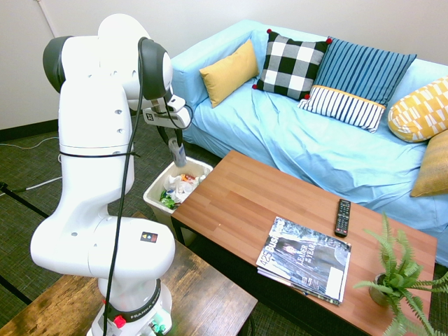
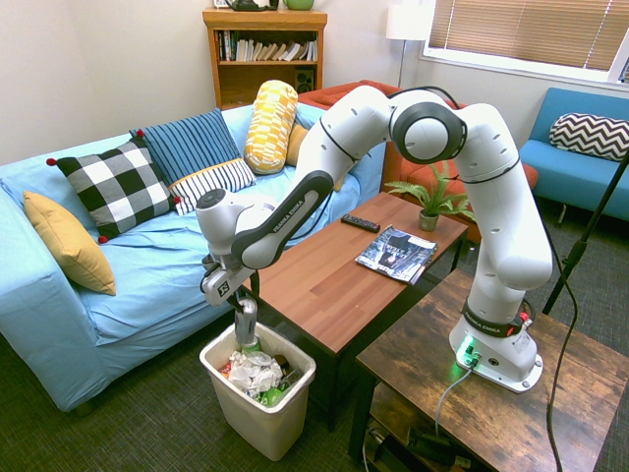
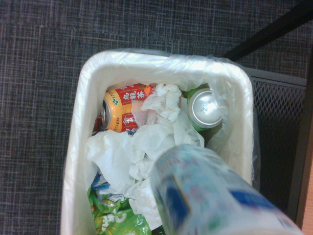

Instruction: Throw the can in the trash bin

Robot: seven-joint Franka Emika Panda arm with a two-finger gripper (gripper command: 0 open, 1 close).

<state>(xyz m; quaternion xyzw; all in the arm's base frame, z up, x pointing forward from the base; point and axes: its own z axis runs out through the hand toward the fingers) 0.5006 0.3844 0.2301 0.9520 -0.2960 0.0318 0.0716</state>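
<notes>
Silver-grey can (image 2: pixel 245 323) upright between gripper (image 2: pixel 245 317) fingers, grasped, directly over white trash bin (image 2: pixel 242 406). Beneath: crumpled paper (image 3: pixel 128 149), orange can (image 3: pixel 121 108) at eleven o'clock, green can (image 3: pixel 204 108) at one.

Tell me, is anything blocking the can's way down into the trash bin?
Nothing visible does. The can hangs upright from the gripper directly above the open trash bin. Only the crumpled white paper and other litter already in the bin lie beneath it.
</notes>
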